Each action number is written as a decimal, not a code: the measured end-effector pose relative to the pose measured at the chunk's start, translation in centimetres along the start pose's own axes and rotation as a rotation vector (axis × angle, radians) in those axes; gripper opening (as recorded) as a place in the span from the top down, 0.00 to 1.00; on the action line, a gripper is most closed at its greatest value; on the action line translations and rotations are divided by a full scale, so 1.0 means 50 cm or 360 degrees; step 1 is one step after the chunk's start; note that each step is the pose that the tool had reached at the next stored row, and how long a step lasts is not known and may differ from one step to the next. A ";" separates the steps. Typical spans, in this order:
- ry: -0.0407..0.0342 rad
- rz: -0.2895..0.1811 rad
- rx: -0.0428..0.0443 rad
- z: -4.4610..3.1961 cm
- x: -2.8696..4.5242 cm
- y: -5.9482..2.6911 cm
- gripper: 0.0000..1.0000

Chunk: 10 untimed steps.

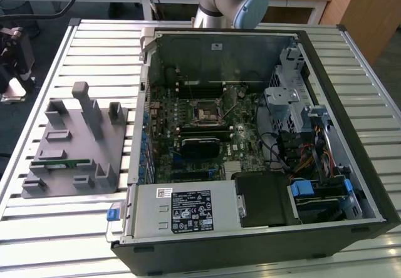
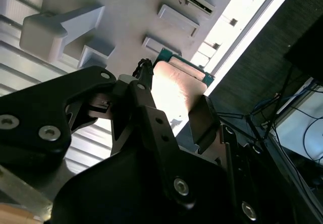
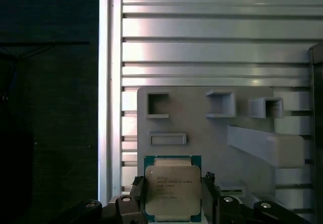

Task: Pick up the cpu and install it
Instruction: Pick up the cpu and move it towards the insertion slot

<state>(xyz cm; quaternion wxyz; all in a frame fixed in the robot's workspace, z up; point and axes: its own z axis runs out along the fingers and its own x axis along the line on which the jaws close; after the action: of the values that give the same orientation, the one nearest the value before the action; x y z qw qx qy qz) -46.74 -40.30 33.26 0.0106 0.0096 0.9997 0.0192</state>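
Already gripped, not yet installed

The end effector [image 3: 172,196] holds the cpu [image 3: 173,183] by two opposite edges, above the grey fixture [image 3: 202,128]. The socket [image 1: 208,112], well apart from the fixture inside the open computer case [image 1: 225,52], looks empty, so installing remains.

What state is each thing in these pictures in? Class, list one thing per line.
cpu: gripped in the hand, metal top showing.
hand: shut on the cpu, above the grey fixture.
computer case: open, lying on its side.
socket: empty.
memory stick: lying in the grey fixture.
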 end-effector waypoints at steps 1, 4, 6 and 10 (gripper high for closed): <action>0.0000 0.0000 0.0000 -0.003 0.000 0.000 0.47; 0.0000 0.0000 0.0000 -0.013 0.000 0.001 0.47; 0.0000 0.0000 0.0000 -0.019 0.000 0.001 0.47; 0.0000 0.0000 0.0000 -0.032 -0.001 0.002 0.47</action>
<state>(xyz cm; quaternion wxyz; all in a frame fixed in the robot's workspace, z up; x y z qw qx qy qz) -46.74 -40.27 34.88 0.0106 0.0096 0.9997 0.0192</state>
